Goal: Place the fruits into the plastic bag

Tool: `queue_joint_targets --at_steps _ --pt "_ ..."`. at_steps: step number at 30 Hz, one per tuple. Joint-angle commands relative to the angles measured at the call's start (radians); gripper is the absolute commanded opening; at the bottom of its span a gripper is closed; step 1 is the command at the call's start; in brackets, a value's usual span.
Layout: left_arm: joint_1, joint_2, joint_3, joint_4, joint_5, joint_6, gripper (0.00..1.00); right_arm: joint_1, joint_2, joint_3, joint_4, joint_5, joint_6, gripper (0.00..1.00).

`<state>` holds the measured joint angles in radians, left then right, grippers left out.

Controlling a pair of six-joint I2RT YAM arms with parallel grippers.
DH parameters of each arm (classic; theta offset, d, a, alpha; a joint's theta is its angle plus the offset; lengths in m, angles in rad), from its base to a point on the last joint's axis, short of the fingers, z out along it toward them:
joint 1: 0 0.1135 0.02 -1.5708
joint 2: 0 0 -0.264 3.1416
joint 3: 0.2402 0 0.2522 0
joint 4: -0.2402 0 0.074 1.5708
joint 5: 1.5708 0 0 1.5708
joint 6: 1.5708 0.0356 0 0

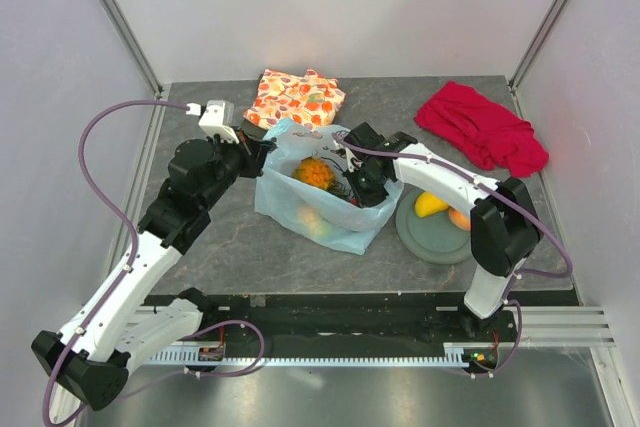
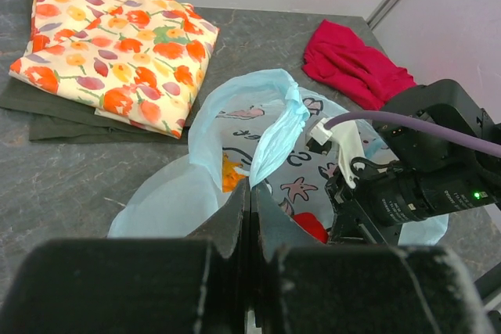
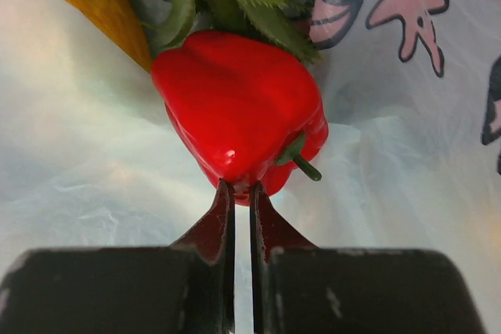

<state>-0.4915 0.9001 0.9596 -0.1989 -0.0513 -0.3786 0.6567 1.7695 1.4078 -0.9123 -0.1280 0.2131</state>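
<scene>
The plastic bag (image 1: 345,232), thin, translucent and light blue with small dark and pink prints, stands crumpled on the table with its mouth open upward; one strip of its rim is drawn up taut. Inside lie the orange pineapple (image 1: 315,173), the glossy red pepper-like piece (image 3: 239,111) with its short green stem just below the pineapple's spiky leaves, and a yellow-orange piece (image 1: 312,219) showing dimly through the wall. A yellow mango-like piece (image 1: 430,204) and the orange peach (image 1: 459,218) lie side by side outside, just right of the bag.

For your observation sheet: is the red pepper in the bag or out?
In: printed film of the bag surrounds the red pepper.
</scene>
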Motion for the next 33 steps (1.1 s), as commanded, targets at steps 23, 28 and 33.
queue_joint_targets --at_steps 23,28,33 --pt "-0.002 0.017 -0.009 0.010 0.007 -0.060 0.02 -0.003 -0.062 0.238 0.066 -0.047 0.060 0.80" --pt "-0.002 0.036 -0.015 0.012 0.010 -0.023 0.01 -0.005 -0.128 0.267 0.169 -0.067 0.063 0.80" --pt "-0.002 0.048 -0.018 0.024 0.036 -0.005 0.02 -0.003 -0.173 0.342 0.216 -0.064 0.124 0.80"
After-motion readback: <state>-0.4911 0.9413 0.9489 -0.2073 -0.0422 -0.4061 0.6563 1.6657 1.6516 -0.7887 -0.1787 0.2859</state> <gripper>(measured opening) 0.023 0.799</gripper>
